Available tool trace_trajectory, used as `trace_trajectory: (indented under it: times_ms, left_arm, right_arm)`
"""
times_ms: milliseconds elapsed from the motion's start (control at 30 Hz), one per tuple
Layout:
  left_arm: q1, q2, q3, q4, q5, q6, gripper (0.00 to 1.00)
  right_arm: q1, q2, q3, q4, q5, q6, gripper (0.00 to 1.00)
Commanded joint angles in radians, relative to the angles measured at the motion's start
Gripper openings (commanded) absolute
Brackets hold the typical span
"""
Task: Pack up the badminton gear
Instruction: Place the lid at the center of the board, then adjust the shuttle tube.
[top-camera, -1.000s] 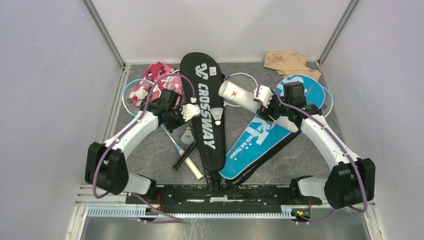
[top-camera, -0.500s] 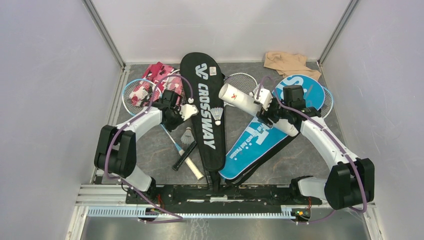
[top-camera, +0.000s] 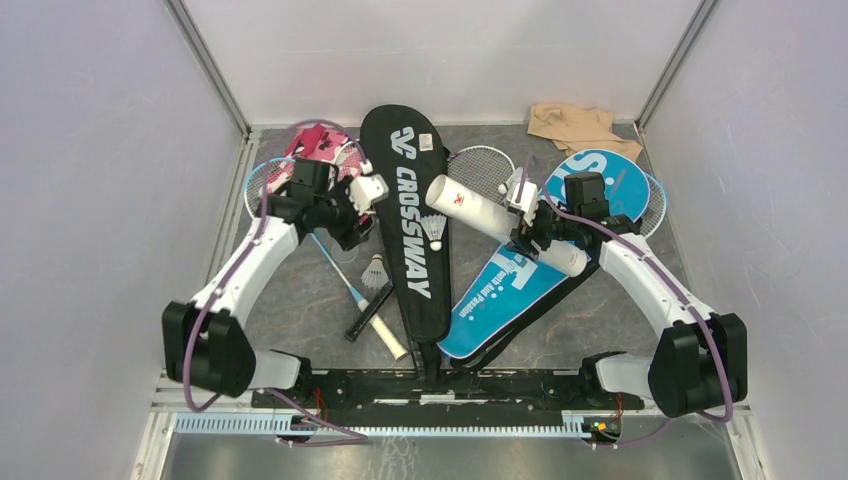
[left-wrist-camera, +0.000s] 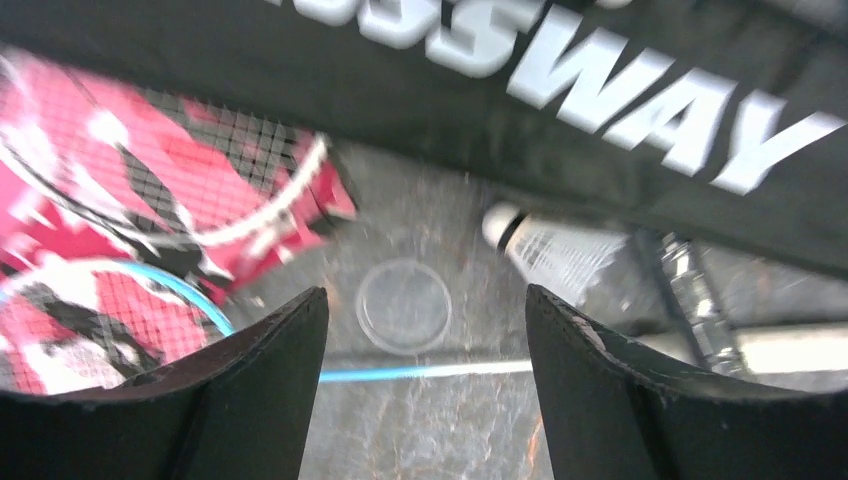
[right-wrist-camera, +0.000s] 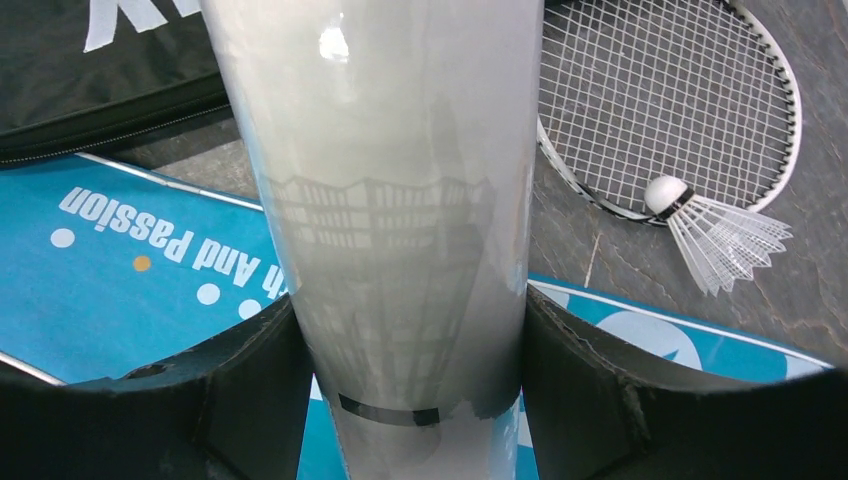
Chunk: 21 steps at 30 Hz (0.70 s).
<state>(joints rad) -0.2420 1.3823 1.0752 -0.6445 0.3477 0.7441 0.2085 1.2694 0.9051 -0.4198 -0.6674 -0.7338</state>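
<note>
My left gripper hangs open and empty over the table, beside the black "CROSSWAY" cover. Below its jaws lie a clear round lid and the blue shaft of a racket. A shuttlecock lies just to the right. My right gripper is shut on the white tube, held tilted above the blue cover. A second shuttlecock rests on the black cover. A third lies by a white racket.
Pink camouflage cloth lies under the left racket's head. Beige cloth sits at the back right. Racket handles cross near the front. Another racket head shows from under the blue cover. Metal rails and walls enclose the table.
My left gripper has opened and risen, staying beside the black cover. The right gripper has shifted the tube slightly left.
</note>
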Motion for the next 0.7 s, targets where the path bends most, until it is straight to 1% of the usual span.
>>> trace_trajectory:
  times_ms: [0, 100, 233, 367, 667]
  left_arm:
    - [-0.006, -0.125, 0.13, -0.015, 0.311, -0.11, 0.77]
    - [-0.037, -0.147, 0.2, -0.027, 0.44, -0.149, 0.73]
    - [-0.111, -0.137, 0.258, -0.032, 0.539, -0.176, 0.68]
    - [-0.172, -0.112, 0.272, 0.011, 0.532, -0.194, 0.66]
    - [-0.206, -0.049, 0.231, 0.062, 0.545, -0.207, 0.64]
  right_arm:
    - [-0.002, 0.013, 0.009, 0.015, -0.108, -0.028, 0.2]
    - [-0.001, 0.025, 0.016, -0.002, -0.141, -0.061, 0.19]
    - [-0.001, 0.055, 0.038, -0.035, -0.181, -0.083, 0.2]
    - [-0.001, 0.062, 0.043, -0.044, -0.205, -0.096, 0.2]
    - [-0.001, 0.055, 0.034, -0.046, -0.207, -0.098, 0.2]
